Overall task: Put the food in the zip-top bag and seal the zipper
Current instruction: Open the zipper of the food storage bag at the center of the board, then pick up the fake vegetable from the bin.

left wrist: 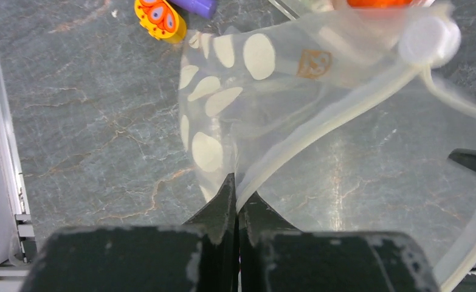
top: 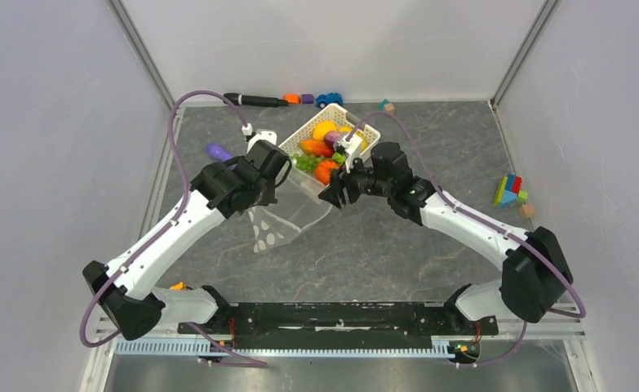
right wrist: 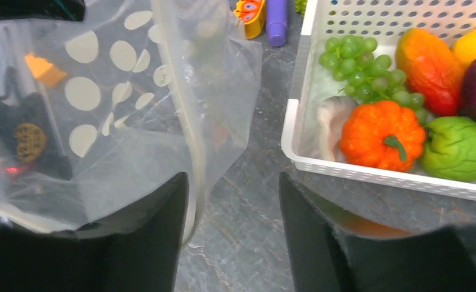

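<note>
Your left hand [left wrist: 238, 196] pinches the mouth edge of the clear white-dotted zip-top bag [left wrist: 253, 85] at the middle of the table [top: 397, 253]. Your right hand [right wrist: 232, 180] is parted beside it, gripping nothing. Beyond, glossy toy fruit [right wrist: 384, 131] fills the white lattice basket [right wrist: 320, 161] near the far edge.

The left arm [top: 165, 237] and the right arm [top: 471, 224] have white shells dotted with small dark screws, and black joints. A purple cable [top: 175, 114] follows each one. The fingers [left wrist: 220, 210] are black wedges.
</note>
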You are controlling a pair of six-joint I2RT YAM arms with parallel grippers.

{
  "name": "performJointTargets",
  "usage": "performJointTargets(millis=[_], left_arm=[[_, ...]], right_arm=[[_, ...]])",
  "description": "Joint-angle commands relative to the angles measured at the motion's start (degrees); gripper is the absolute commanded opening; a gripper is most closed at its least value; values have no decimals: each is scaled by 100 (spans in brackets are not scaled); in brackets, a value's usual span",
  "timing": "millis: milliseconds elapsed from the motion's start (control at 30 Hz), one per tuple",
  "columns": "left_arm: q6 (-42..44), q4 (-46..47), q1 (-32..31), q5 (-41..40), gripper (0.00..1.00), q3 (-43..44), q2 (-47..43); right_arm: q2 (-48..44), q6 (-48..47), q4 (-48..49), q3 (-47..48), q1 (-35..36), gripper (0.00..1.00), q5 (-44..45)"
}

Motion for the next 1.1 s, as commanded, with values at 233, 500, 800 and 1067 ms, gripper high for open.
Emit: performJointTargets(millis=[233, 500, 800, 1067], left_arm=[[315, 127, 336, 533, 2, 438, 850], [231, 97, 1068, 627, 2, 522, 935], [254, 121, 1620, 655, 2, 468, 742], [231, 225, 1787, 628, 2, 340, 535]], right_arm=[[-319, -41, 359, 814, -291, 98, -558], [299, 1051, 112, 1066, -1391, 98, 65], [2178, 806, -584, 2745, -1402, 98, 1565], [3501, 878, -590, 3797, -1328, 98, 1893]])
